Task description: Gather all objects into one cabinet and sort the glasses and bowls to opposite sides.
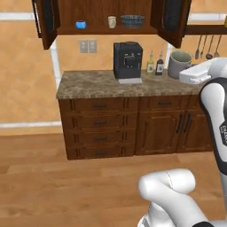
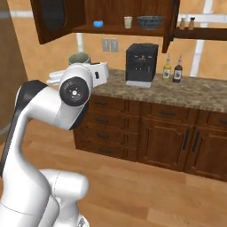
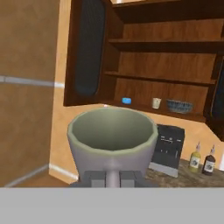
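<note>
grey mug (image 3: 112, 140) fills the lower middle of the hand view, the gripper (image 3: 113, 178) clamped on its handle. up in the cabinet (image 1: 106, 30), blue cup (image 1: 80, 24) sits left, cream mug (image 1: 112, 21) middle, bowl (image 1: 132, 20) right. likely risk: the mug clips the shelf edge or door, or crowds the bowl's side.

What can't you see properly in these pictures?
- Grey mug: in the hand view its handle and base are cut off at the bottom; in the left base view the arm hides part of it.
- Gripper: the grey band at the bottom of the hand view hides part of the fingers.
- Cream mug: its mark is too small to read.
- Bowl: the rim hides its inside.
- Cabinet: its top is cut off in both base views.
</note>
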Controlling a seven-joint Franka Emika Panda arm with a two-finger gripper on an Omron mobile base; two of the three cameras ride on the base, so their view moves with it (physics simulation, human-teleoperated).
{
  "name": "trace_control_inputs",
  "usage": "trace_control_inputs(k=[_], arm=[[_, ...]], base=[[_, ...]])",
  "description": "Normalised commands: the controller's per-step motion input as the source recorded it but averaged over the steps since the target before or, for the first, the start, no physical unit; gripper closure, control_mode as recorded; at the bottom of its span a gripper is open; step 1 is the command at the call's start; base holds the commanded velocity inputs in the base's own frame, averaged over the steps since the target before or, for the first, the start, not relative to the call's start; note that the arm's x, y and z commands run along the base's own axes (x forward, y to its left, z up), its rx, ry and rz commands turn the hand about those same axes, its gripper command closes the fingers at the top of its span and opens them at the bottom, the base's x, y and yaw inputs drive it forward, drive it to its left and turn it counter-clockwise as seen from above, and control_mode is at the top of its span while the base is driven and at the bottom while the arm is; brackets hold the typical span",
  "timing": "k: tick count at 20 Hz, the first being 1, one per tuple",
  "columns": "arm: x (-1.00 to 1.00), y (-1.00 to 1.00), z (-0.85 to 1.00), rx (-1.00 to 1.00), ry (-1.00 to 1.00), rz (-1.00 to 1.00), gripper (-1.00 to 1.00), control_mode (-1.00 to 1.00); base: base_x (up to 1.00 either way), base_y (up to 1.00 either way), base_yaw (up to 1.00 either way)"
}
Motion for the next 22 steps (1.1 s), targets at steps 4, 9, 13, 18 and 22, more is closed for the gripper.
trace_control_inputs(k=[4, 9, 13, 18, 22], arm=[[0.0, 0.0, 0.0, 0.0, 0.0, 0.0, 1.0, 1.0], [0.0, 0.0, 0.0, 0.0, 0.0, 0.0, 1.0, 1.0], [0.0, 0.0, 0.0, 0.0, 0.0, 0.0, 1.0, 1.0], [0.0, 0.0, 0.0, 0.0, 0.0, 0.0, 1.0, 1.0], [0.0, 0.0, 0.0, 0.0, 0.0, 0.0, 1.0, 1.0]], base=[[1.0, 0.79, -0.03], [1.0, 0.29, -0.03], [1.0, -0.22, 0.0], [1.0, -0.14, 0.0], [1.0, 0.0, 0.0]])
